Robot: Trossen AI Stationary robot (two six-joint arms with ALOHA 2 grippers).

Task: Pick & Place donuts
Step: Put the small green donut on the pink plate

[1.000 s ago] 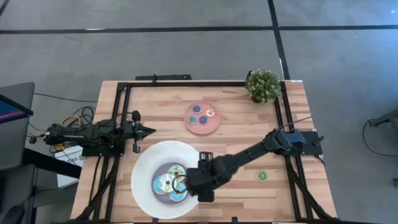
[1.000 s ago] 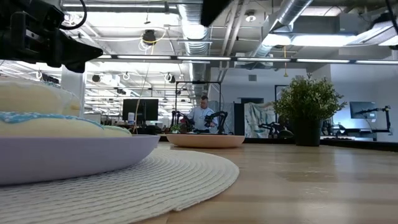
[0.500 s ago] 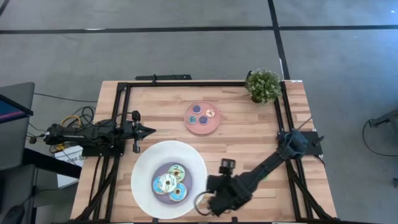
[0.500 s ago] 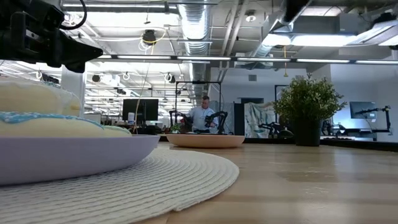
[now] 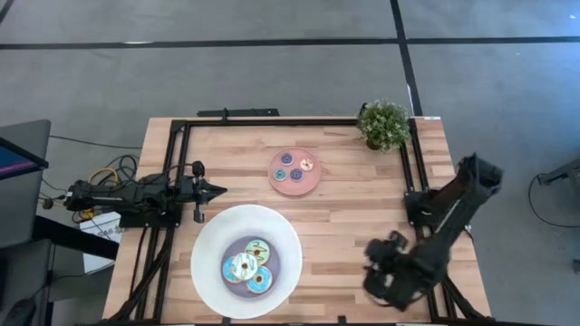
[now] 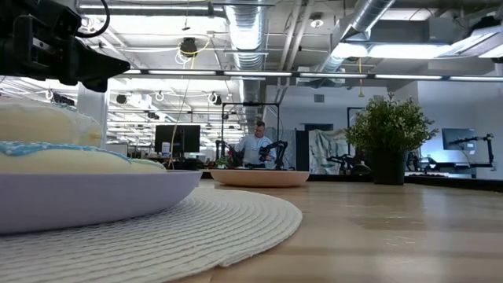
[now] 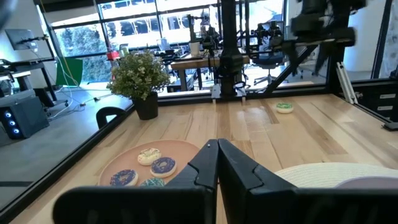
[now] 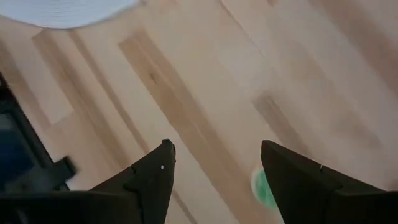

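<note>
Four larger donuts (image 5: 246,265), two blue, one green and one white, lie in the big white plate (image 5: 213,237). Several small donuts (image 5: 294,167) lie on the pink plate (image 5: 308,186). A small green donut (image 8: 260,188) lies flat on the wood, just beside one finger of my right gripper (image 8: 217,152); it also shows in the left wrist view as the green donut (image 7: 284,107). My right gripper (image 5: 382,279) hangs open and empty, pointing steeply down at the table's near right. My left gripper (image 5: 220,190) is shut and level at the left.
A potted plant (image 5: 383,124) stands at the far right corner. A black frame (image 5: 272,121) runs round the tabletop. Bare wood lies between the two plates and the right rail (image 5: 419,172). A person sits far off in the room (image 6: 255,145).
My right gripper has left the white plate and swept along the near edge toward the table's right, sinking a little and rolling about its own axis. Its fingers have stayed open. The four donuts stay in the white plate.
</note>
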